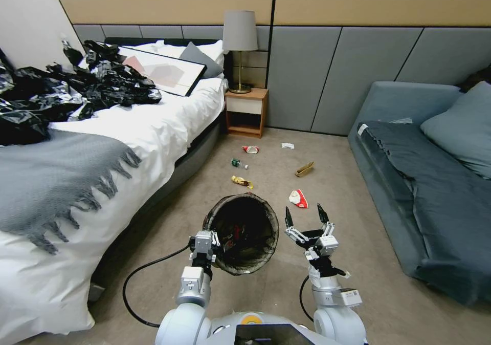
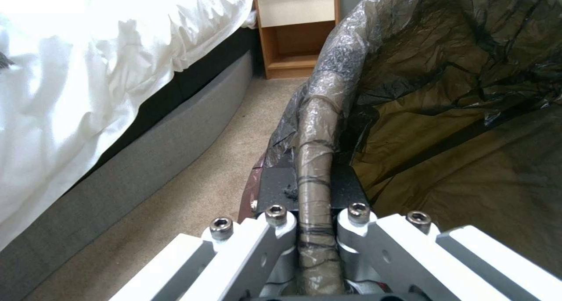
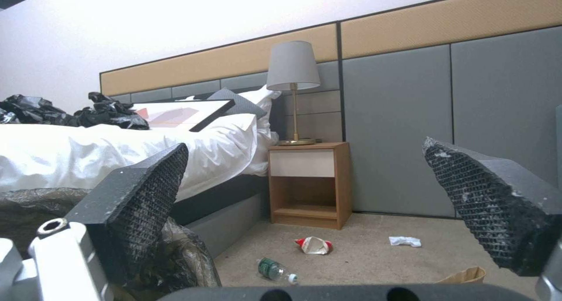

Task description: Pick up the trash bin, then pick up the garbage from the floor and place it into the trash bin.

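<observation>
Left tool (image 1: 210, 246) pinches the trash bin (image 1: 245, 232) rim, right tool (image 1: 307, 216) spread wide beside it, garbage (image 1: 298, 198) on the floor.

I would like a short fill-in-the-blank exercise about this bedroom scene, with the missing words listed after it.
1. The left claw is shut on the rim of the ____.
2. The right claw stands open, holding ____.
3. The red-and-white wrapper lies on the ____, ahead of the right claw.
4. The lamp stands on the nightstand, between the bed and the ____.

Missing words: trash bin; nothing; floor; sofa
</observation>
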